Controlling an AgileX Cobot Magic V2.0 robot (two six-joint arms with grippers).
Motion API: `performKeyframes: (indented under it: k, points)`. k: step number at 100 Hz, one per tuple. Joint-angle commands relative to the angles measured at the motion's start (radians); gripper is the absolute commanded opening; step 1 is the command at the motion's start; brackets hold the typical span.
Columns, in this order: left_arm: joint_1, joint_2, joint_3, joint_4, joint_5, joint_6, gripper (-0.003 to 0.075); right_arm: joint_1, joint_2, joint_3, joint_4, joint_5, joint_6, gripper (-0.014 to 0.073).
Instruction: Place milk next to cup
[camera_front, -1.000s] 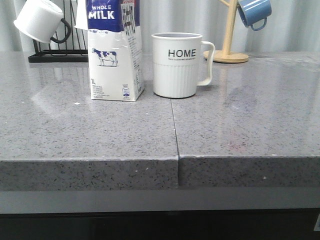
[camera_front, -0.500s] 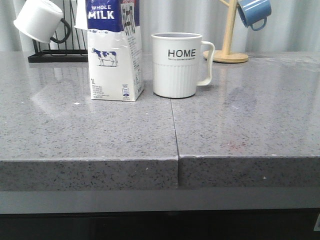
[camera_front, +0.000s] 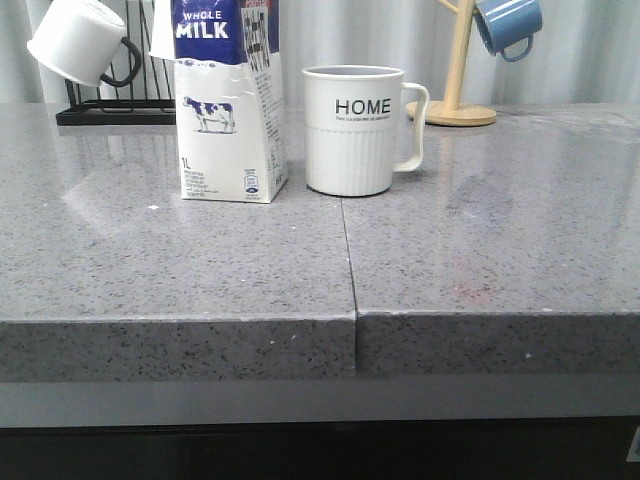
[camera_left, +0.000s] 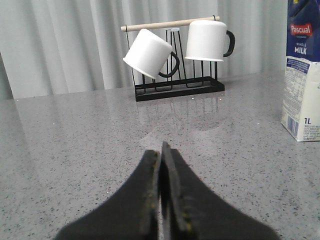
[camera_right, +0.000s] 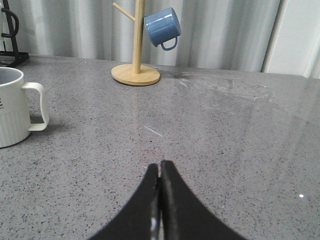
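Observation:
The milk, a tall white carton with a dark blue top and a cow picture, stands upright on the grey counter. The cup, a white ribbed mug with "HOME" lettering, stands just to its right, a small gap between them, handle pointing right. No gripper shows in the front view. My left gripper is shut and empty, low over the counter, with the milk far off to its side. My right gripper is shut and empty, with the cup well away from it.
A black rack with two white black-handled mugs stands at the back left. A wooden mug tree with a blue mug stands at the back right. A seam runs down the counter.

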Motion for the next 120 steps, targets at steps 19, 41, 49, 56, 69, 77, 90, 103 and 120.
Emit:
performKeyframes:
  k: [19,41,49,56,69,77,90,103,120]
  points:
    - [0.004,-0.033,0.051,-0.008,-0.083,-0.01,-0.0021,-0.002,-0.109,0.027,0.02,-0.083,-0.005,-0.012]
    - [0.004,-0.033,0.051,-0.008,-0.083,-0.01,-0.0021,0.002,-0.233,0.157,0.035,-0.107,-0.003,-0.012]
    - [0.004,-0.033,0.051,-0.008,-0.083,-0.01,-0.0021,0.006,-0.235,0.201,0.039,-0.134,-0.002,-0.012]
    - [0.004,-0.033,0.051,-0.008,-0.083,-0.01,-0.0021,0.012,-0.235,0.233,0.039,-0.163,0.003,-0.012]
    - [0.004,-0.033,0.051,-0.008,-0.083,-0.01,-0.0021,0.022,-0.235,0.272,0.039,-0.205,0.007,-0.012]
    - [0.004,-0.033,0.051,-0.008,-0.083,-0.01,-0.0021,0.022,-0.235,0.271,0.039,-0.216,0.007,-0.012]
    - [0.004,-0.033,0.051,-0.008,-0.083,-0.01,-0.0021,0.022,-0.235,0.271,0.039,-0.224,0.007,-0.012]
    - [0.004,-0.033,0.051,-0.008,-0.083,-0.01,-0.0021,0.022,-0.235,0.271,0.039,-0.216,0.007,-0.012]
    - [0.004,-0.033,0.051,-0.008,-0.083,-0.01,-0.0021,0.022,-0.235,0.271,0.039,-0.214,0.007,-0.012]
